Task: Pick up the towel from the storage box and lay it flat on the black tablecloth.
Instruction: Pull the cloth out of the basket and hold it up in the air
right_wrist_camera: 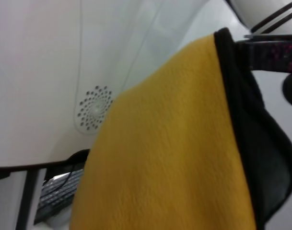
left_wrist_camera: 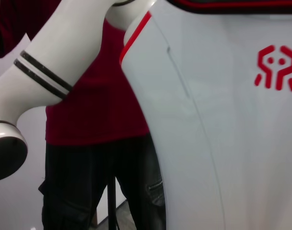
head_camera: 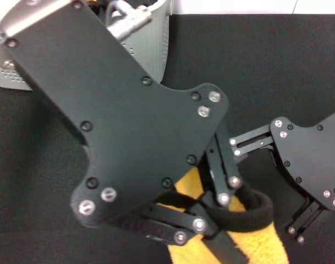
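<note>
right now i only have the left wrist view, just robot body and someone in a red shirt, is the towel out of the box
Observer: Yes. In the head view the towel hangs from the left gripper, which is shut on it, over the black tablecloth.
Operator: where's the box then
Observer: The storage box sits at the far left of the cloth, behind the left arm.
Operator: is the towel flat
Observer: No. The right wrist view shows it draped, with its black trim folded over along one edge.
Operator: right arm?
Observer: The right gripper hovers close beside the towel, on the robot's right. I cannot tell whether it touches.
</note>
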